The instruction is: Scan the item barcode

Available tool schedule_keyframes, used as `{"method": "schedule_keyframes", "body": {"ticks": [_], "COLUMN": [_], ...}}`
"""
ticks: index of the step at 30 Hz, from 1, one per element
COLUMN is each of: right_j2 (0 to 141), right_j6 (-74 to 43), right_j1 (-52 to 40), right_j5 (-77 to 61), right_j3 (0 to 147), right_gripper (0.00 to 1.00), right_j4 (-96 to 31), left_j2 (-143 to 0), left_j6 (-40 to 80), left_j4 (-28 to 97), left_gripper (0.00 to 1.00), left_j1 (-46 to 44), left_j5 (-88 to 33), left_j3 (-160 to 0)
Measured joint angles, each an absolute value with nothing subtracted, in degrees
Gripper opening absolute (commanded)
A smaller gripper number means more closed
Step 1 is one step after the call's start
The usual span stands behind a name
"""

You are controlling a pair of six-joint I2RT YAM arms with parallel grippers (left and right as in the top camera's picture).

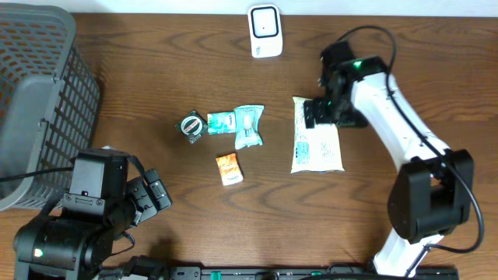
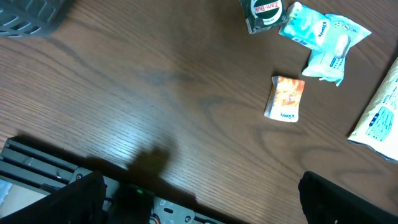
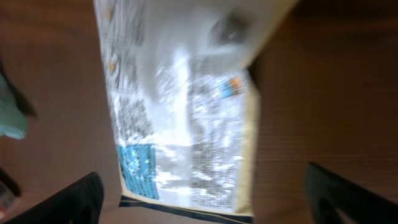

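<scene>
The flat white plastic packet [image 1: 317, 148], cream along its edges and printed with a teal block, lies lengthwise on the brown wooden surface [image 1: 156, 78] right of centre. Its long axis runs from 12 to 6 o'clock in the overhead view. The right pincer [image 1: 320, 113] hangs over the packet's 12 o'clock end, so most of the packet stretches from it toward 6 o'clock. In the blurred right wrist view the pincer is spread wide. Its two dark fingers [image 3: 68, 202] show at the lower corners, with the packet [image 3: 180, 112] in the gap between them, clear of both. Whether anything touches the packet's top end cannot be told. The white box-shaped scanner [image 1: 264, 31] stands at the far edge of the surface, at about 11 o'clock from the right pincer and well apart from it. At 9 o'clock from the packet sit two teal tissue packets [image 1: 249, 126] side by side, and just beyond them a small dark box with a round label. A small orange sachet [image 1: 229, 168] lies at 6 o'clock from the tissue packets. The left pincer [image 1: 156, 194] is at the near left, spread open and holding nothing, with the sachet at 2 o'clock from it. A grey plastic mesh basket [image 1: 39, 101] fills the far left corner.
</scene>
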State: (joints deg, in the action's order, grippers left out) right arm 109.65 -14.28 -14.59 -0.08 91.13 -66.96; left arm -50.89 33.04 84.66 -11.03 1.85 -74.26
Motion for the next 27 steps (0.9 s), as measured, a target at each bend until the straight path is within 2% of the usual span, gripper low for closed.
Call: {"method": "schedule_keyframes", "body": {"ticks": [8, 15, 25, 27], "right_j2": [108.90, 108.88, 108.90, 108.42], "right_j6": [-12.51, -4.93, -1.19, -1.08], "right_j1": [-7.55, 0.19, 1.43, 1.34], "right_j5": [1.67, -13.61, -30.65, -33.10], "right_j3": [91.37, 82.06, 66.37, 65.12], "right_gripper": [0.99, 0.99, 0.99, 0.93], "right_j4": [-66.78, -57.78, -43.53, -41.25], "left_j2": [-50.89, -50.89, -50.89, -50.89], "left_j6": [33.04, 33.04, 33.04, 33.04], "left_j4": [84.68, 84.68, 84.68, 84.66], "left_gripper": [0.98, 0.98, 0.98, 0.98], "left_j1": [-11.03, -11.03, -11.03, -11.03], "left_j5": [1.83, 1.85, 1.83, 1.85], "left_j3": [-74.26, -74.26, -74.26, -74.26]}}
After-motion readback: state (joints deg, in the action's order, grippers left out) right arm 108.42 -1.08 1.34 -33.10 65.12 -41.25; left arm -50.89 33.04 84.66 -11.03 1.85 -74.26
